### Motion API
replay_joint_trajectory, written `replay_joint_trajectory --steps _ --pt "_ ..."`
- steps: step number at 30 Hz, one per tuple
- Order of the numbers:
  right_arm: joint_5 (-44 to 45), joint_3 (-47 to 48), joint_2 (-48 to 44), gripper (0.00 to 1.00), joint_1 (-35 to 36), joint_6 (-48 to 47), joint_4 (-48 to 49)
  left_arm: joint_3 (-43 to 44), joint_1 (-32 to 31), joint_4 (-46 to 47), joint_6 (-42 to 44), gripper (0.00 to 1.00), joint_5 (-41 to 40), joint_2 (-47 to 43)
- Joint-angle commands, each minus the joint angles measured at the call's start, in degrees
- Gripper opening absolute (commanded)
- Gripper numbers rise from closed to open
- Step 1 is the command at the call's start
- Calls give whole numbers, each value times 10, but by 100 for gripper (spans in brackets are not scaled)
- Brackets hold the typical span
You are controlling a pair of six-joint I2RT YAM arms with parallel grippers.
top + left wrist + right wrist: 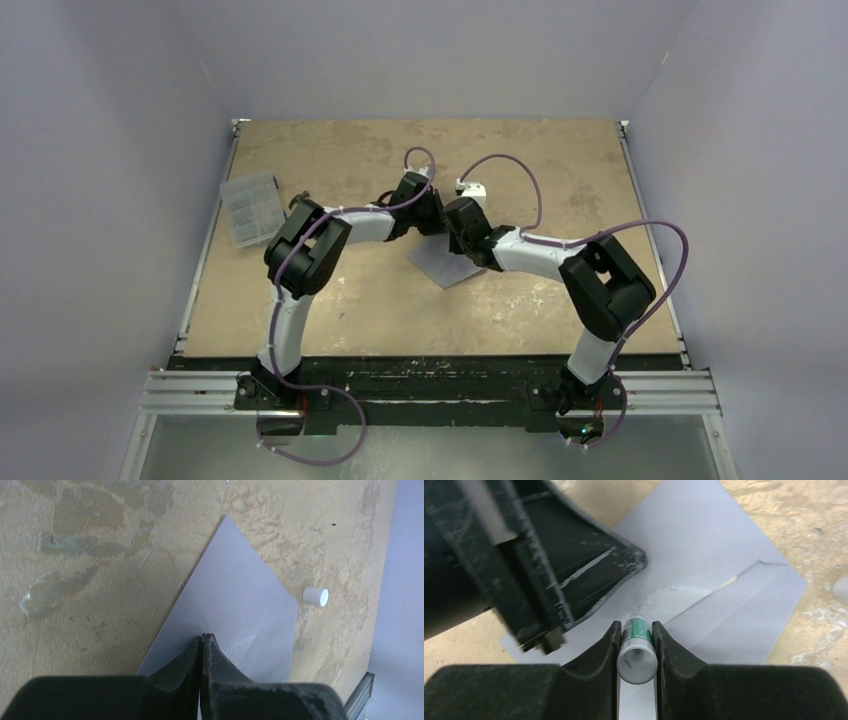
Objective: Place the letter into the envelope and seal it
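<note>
Green-and-white glue stick (638,650) sits clamped between the right gripper's (636,630) fingers, its far end pointing at the grey-blue envelope (724,615); the left gripper (201,639) is clenched on nothing, tips over the same envelope; a whitish smear (674,592) marks the flap seam; the envelope lies flat near the worktop's (350,310) middle; a white cap (315,596) rests just beside it; a clear ribbed box (250,207) sits at the left edge.

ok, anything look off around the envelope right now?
Two things. A small white cap lies loose on the table beside the envelope, likely off the glue stick in the right gripper. A blotchy white smear marks the envelope's face.
</note>
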Motion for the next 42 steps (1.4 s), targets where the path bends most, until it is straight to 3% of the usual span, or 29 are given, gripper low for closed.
replay_joint_trajectory --steps 1,19,25,32,42 --pt "28 -23 12 0 -37 8 -62 -43 2 -190 87 0 -91 94" --pt "26 58 76 0 -57 -3 -76 -31 2 -181 123 0 -85 103" --pt "26 45 54 0 -65 -19 -67 -30 2 -181 111 0 -85 100" --pt "-38 3 10 0 -18 -46 -14 -31 2 -178 83 0 -88 103" --pt "-83 -12 -6 0 -8 -44 -13 -46 2 -172 66 0 -83 106"
